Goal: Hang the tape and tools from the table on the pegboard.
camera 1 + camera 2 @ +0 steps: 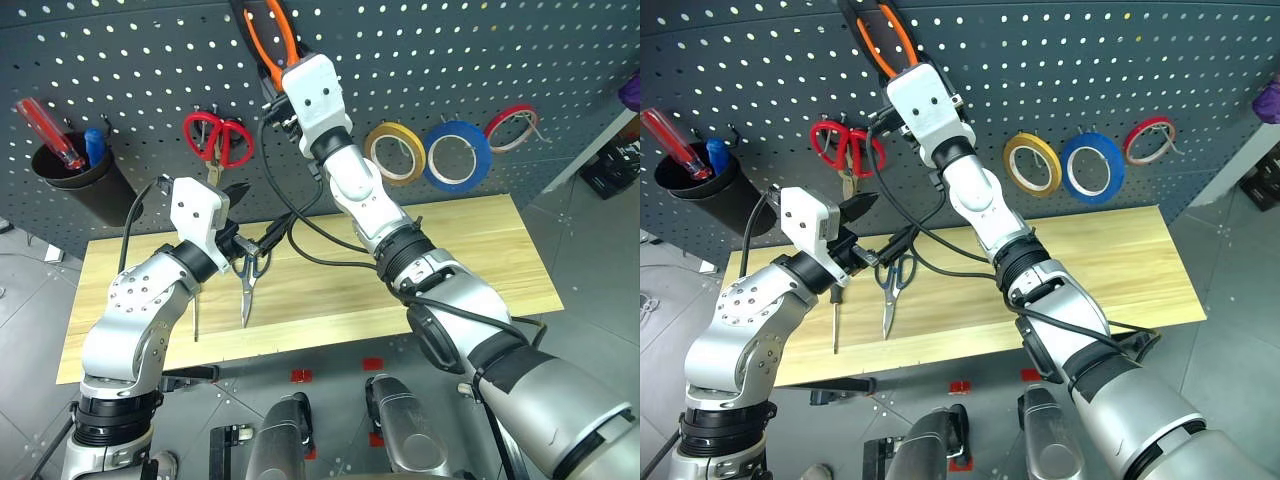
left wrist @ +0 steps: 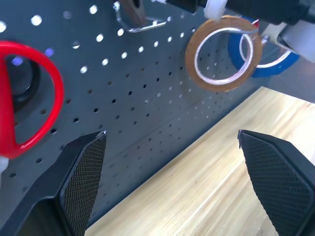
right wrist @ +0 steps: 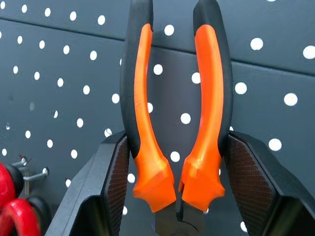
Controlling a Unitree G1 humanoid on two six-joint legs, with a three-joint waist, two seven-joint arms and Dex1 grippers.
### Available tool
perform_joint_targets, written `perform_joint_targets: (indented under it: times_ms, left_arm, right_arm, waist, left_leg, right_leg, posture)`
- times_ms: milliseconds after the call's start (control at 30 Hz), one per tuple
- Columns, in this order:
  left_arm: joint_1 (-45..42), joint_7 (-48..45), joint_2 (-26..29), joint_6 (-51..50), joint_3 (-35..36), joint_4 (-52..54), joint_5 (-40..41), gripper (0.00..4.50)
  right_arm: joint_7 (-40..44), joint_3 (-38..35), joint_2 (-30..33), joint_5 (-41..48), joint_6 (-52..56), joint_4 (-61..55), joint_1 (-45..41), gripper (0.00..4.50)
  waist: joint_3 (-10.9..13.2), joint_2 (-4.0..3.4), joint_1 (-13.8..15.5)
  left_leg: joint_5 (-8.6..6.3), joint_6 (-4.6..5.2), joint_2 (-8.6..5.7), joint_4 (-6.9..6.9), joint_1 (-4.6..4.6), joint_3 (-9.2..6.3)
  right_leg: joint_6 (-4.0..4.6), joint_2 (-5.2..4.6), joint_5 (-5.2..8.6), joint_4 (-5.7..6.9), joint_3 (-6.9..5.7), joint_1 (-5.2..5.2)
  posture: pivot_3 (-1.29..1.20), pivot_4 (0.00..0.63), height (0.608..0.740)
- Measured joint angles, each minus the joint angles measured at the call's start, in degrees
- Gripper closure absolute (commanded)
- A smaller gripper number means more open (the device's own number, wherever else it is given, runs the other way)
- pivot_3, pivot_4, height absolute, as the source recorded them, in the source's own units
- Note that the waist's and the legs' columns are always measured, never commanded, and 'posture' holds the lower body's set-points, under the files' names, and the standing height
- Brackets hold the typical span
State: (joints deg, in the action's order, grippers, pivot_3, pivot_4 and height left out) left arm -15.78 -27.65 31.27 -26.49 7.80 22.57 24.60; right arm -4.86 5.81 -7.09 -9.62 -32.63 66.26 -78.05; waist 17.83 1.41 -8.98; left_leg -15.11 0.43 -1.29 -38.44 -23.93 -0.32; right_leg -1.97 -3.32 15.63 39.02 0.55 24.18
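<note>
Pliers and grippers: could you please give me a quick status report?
Right gripper shut on pliers, raised at pegboard. Left gripper open, empty. Dark scissors on table. Nothing in the way.

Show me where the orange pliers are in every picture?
Left eye view: the pliers stick up at the top, held by the right gripper against the pegboard.
Right eye view: the same, top, left of centre.
Left wrist view: I can't find them here.
Right wrist view: centre, handles up between the fingers.
Shared landmark: the red scissors on the pegboard.
</note>
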Motion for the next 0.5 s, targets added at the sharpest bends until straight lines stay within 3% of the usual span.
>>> perform_joint_targets:
  times_ms: [500]
  left_arm:
    - [2.0,2.1,-0.4,0.3,0.5,0.4,-0.9,0.00]
  right_arm:
    - [-2.2,-0.9,2.2,-1.7,-1.4,0.6,6.4,1.91]
  waist:
    - [0.1,0.00,1.1]
  left_leg:
    - [0.00,0.00,0.01,0.00,0.06,0.08]
  right_leg:
    - [0.01,-0.02,-0.01,0.01,0.03,-0.05]
  posture:
    - [-0.13,0.349,0.740]
